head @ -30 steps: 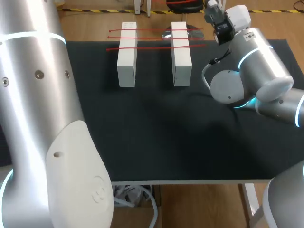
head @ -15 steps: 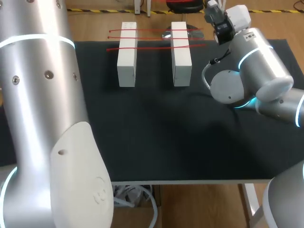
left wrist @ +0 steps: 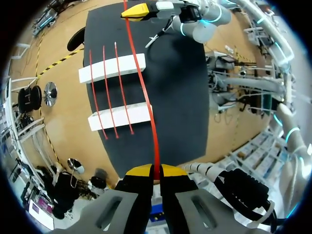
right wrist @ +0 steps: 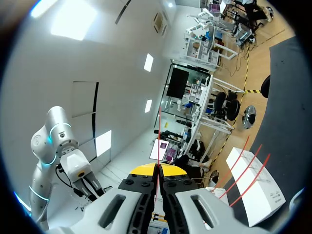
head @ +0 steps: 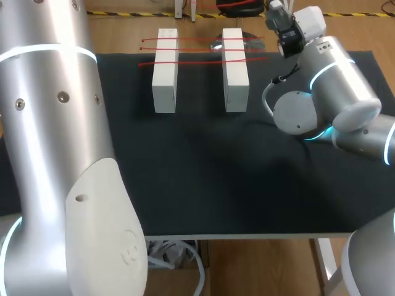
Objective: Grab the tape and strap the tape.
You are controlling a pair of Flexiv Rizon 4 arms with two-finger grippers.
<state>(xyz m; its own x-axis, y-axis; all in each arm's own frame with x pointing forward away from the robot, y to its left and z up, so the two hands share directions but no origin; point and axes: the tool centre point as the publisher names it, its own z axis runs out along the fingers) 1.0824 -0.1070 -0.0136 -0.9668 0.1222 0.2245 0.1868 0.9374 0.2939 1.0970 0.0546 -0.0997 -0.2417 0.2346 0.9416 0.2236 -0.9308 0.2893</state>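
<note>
Although neither claw shows from above, the head view takes in both arms. The left arm point(head: 55, 154) fills the near left side. The right arm point(head: 333, 92) bends in from the right, with its wrist up by the far edge of the black mat point(head: 216, 179). Two white blocks point(head: 165, 71) stand side by side, apart, at the far end of the mat. Three red strips point(head: 200, 61) lie across both and bridge the gap between them. The held tape cannot be made out here.

Seen from the left wrist, the left claw point(left wrist: 155, 169) has its yellow tips pressed together on one end of a thin red tape point(left wrist: 146, 97), nipping it from both sides. The tape runs straight ahead from the tips, over both blocks point(left wrist: 114, 68) and alongside the three strips point(left wrist: 105, 92). It ends at the right claw point(left wrist: 140, 10) on the far side of the mat, where a yellow tip meets its other end. Whether the tape touches the blocks cannot be told.

From the right wrist, the right claw point(right wrist: 159, 170) is likewise clamped on the tape point(right wrist: 159, 139), its fingers almost meeting with only the red line between them. The tape leads straight out ahead of the tips. Off to one side of the claw, one white block point(right wrist: 258, 195) shows with the strips point(right wrist: 243, 171) across its top.
</note>
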